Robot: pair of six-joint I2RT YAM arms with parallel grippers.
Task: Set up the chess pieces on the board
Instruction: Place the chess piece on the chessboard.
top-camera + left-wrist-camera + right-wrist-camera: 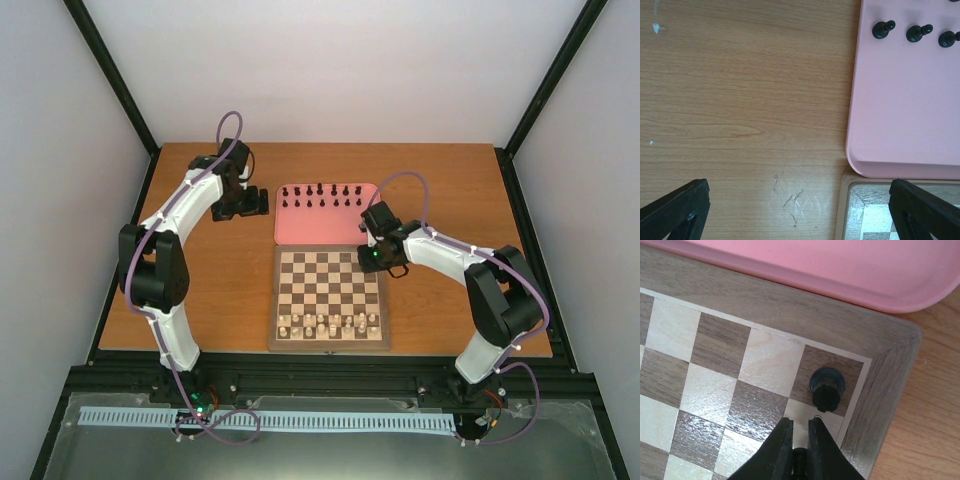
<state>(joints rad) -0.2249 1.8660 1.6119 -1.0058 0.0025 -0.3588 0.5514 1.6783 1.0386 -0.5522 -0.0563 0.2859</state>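
Note:
The board [329, 298] lies mid-table, with cream pieces on its two near rows. Black chess pieces [320, 196] stand in two rows on a pink tray [325, 228] behind it. One black piece [826, 385] stands on the board's far right corner square. My right gripper [374, 257] hovers over that corner. In the right wrist view it [800, 422] is nearly closed just short of that piece, and a small dark piece [799, 460] shows between its fingers. My left gripper [243, 207] is open and empty over bare table left of the tray [905, 125].
The left wrist view shows three black pieces [882, 29] on the tray and the board's far left corner [846, 210]. The tray's near rim [840, 265] lies against the board's far border [790, 305]. Black frame posts stand at the table's back corners.

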